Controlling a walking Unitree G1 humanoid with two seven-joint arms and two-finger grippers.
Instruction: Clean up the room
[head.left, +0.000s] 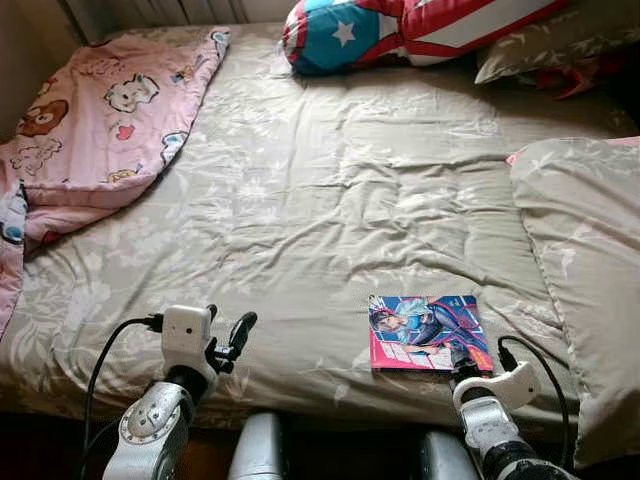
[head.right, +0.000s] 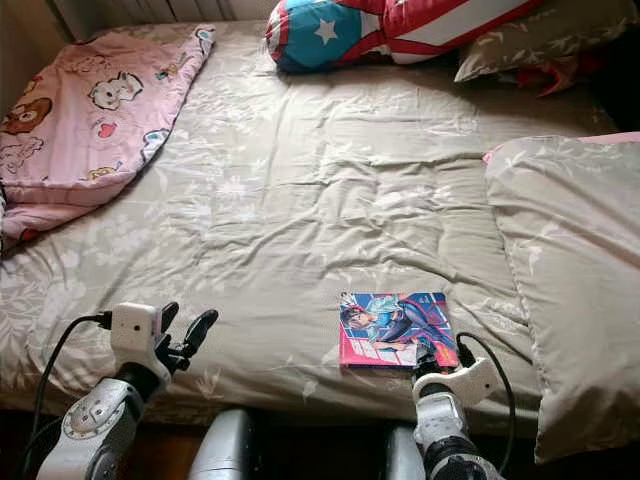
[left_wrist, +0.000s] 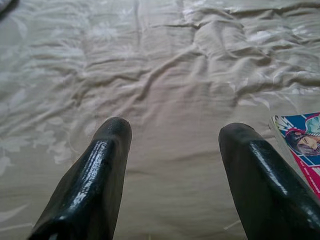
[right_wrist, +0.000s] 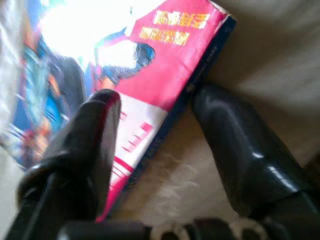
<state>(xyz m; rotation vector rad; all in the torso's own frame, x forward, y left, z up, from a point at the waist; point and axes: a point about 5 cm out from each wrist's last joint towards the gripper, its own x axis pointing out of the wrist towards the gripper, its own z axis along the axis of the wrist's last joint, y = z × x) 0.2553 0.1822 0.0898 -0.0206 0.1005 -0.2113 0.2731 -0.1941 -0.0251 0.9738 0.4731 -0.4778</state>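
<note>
A comic book (head.left: 425, 332) with a pink and blue cover lies flat on the bed (head.left: 320, 200), close to its near edge on the right. My right gripper (right_wrist: 157, 97) is open at the book's near right corner. One finger (right_wrist: 95, 135) rests over the cover and the other lies beside the book's dark edge on the sheet. My left gripper (head.left: 232, 322) hovers open over bare sheet near the front left of the bed, holding nothing. The book's corner (left_wrist: 300, 145) is off to its side.
A pink cartoon blanket (head.left: 90, 110) is bunched at the bed's far left. A star-and-stripes cushion (head.left: 400, 30) lies at the head. A grey pillow (head.left: 590, 250) covers the right side, and another one (head.left: 560, 40) sits at the far right corner.
</note>
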